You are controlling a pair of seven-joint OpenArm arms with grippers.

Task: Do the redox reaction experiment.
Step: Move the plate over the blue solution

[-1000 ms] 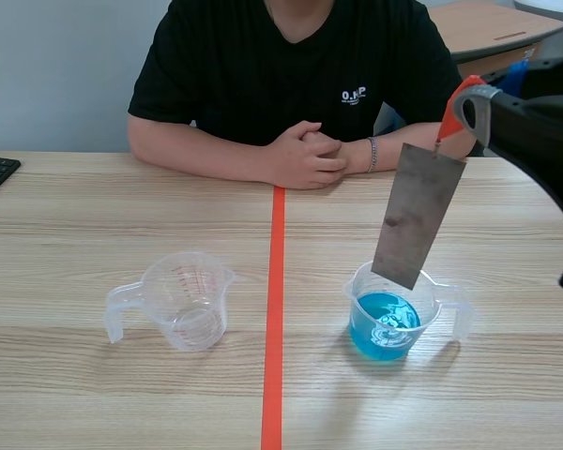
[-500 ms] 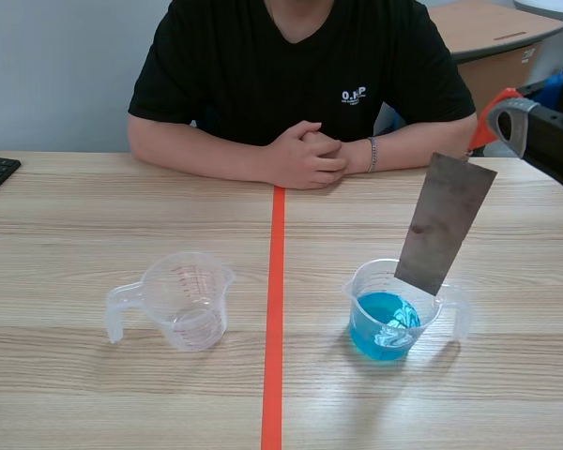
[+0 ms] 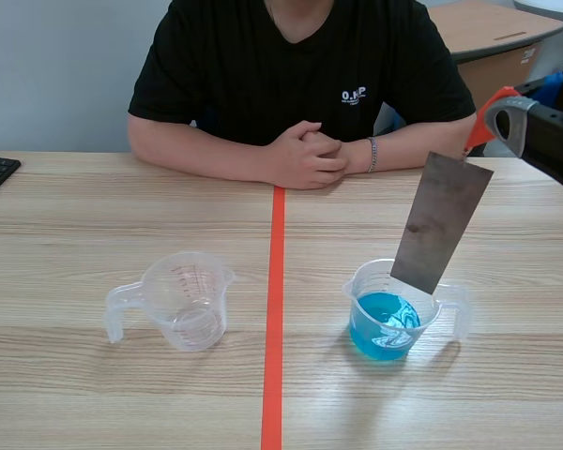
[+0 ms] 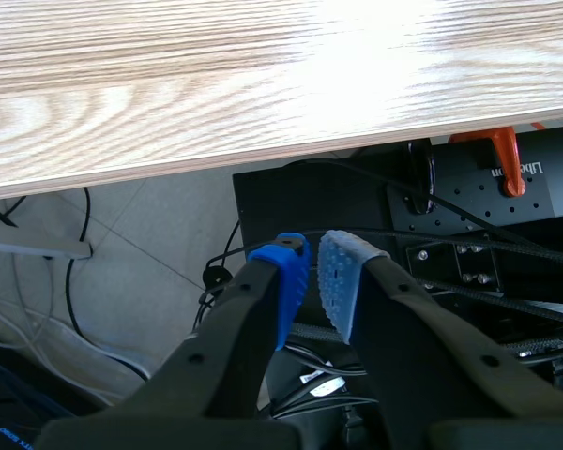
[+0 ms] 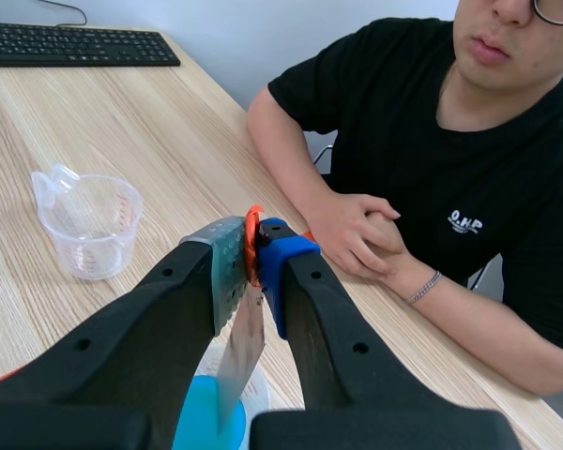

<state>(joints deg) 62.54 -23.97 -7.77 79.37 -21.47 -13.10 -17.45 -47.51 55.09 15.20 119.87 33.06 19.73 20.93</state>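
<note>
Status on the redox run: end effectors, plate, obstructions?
Right end effector shut on orange clip, metal plate hanging over blue-liquid cup. Left end effector shut, below table edge. Nothing obstructing cup.

Dull grey plate (image 3: pixel 440 223), blue liquid (image 3: pixel 383 323), clear jug (image 3: pixel 183 300), orange-red stripe (image 3: pixel 275 309), pale wood-grain table (image 3: pixel 75 216).

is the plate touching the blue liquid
No: in the scene view the plate ends at the cup rim above the liquid; a gap shows.
</note>
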